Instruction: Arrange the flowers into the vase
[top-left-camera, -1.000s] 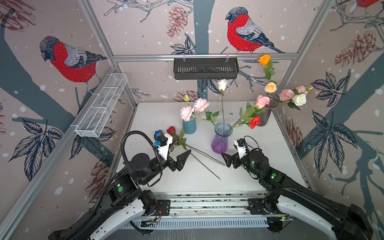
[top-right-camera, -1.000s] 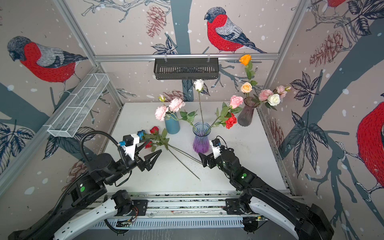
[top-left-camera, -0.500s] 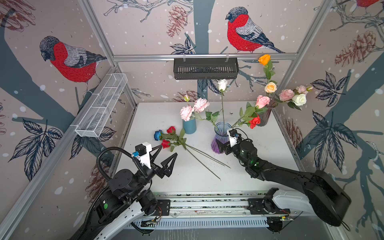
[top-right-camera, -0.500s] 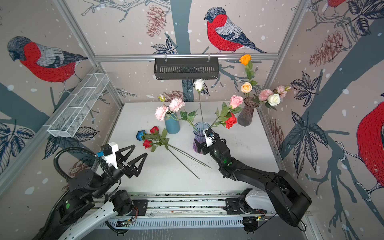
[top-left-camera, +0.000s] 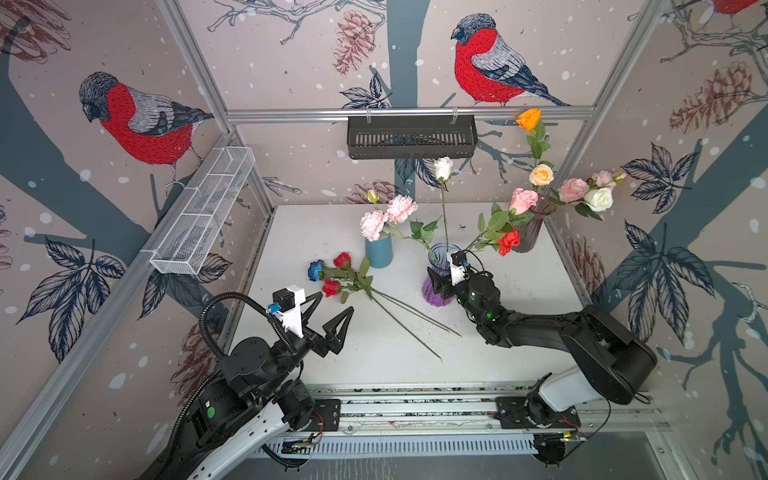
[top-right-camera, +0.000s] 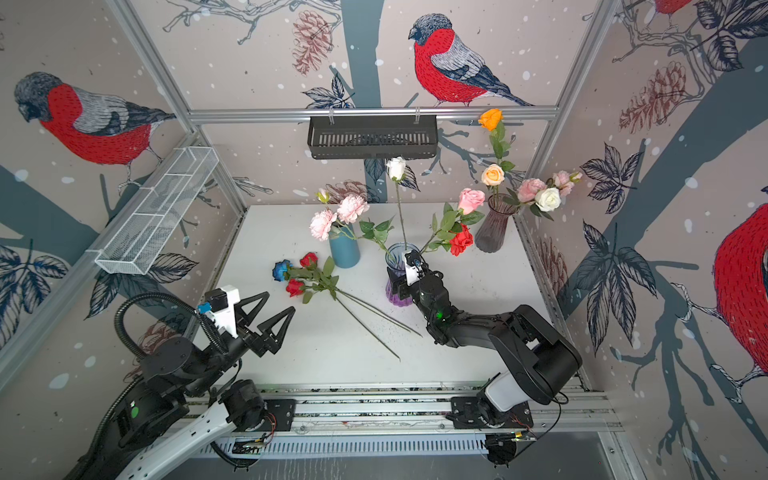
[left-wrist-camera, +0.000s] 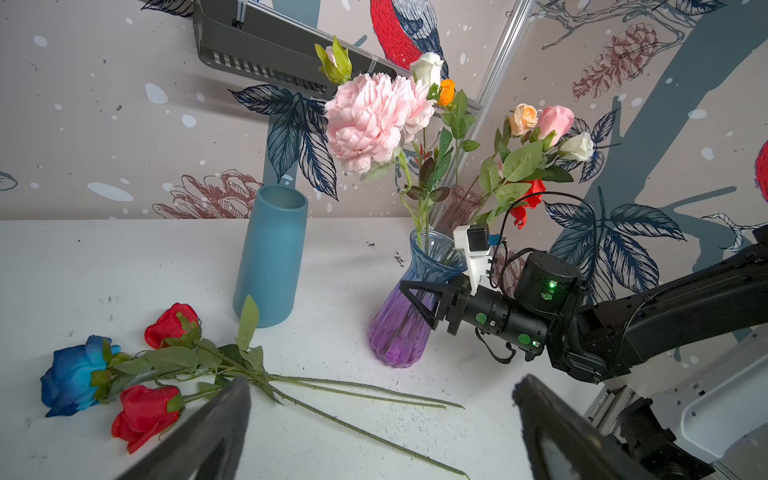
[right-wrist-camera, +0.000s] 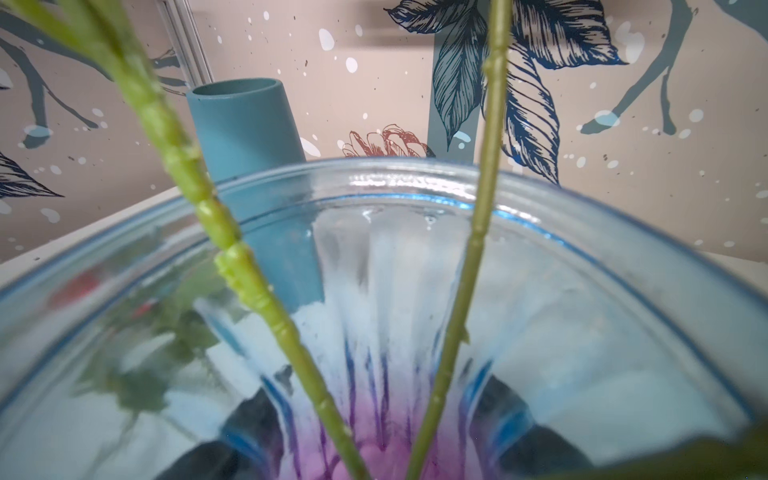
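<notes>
Left arm (top-left-camera: 249, 365): bent, wrist lifted.
Left gripper (top-left-camera: 336, 301): hangs in air, jaws wide apart.
Right arm (top-left-camera: 540, 332): stretched forward, low.
Right gripper (top-left-camera: 437, 286): jaws apart; contact not clear.

The surface (top-left-camera: 291, 232) is white. The blue rose (top-left-camera: 316, 270) and the red roses (top-left-camera: 342, 260) have green stems. The glass vase (top-left-camera: 432, 293) fades from pale blue at the rim to purple at the base. The teal vase (top-left-camera: 378, 252) stands under pale pink carnations (top-left-camera: 373, 224). The third vase (top-left-camera: 532, 232) is smoky mauve. The other heads are white (top-left-camera: 443, 168), orange (top-left-camera: 528, 118) and peach (top-left-camera: 541, 175). The walls (top-left-camera: 291, 75) are beige, printed with red-breasted grey birds (top-left-camera: 486, 62).
</notes>
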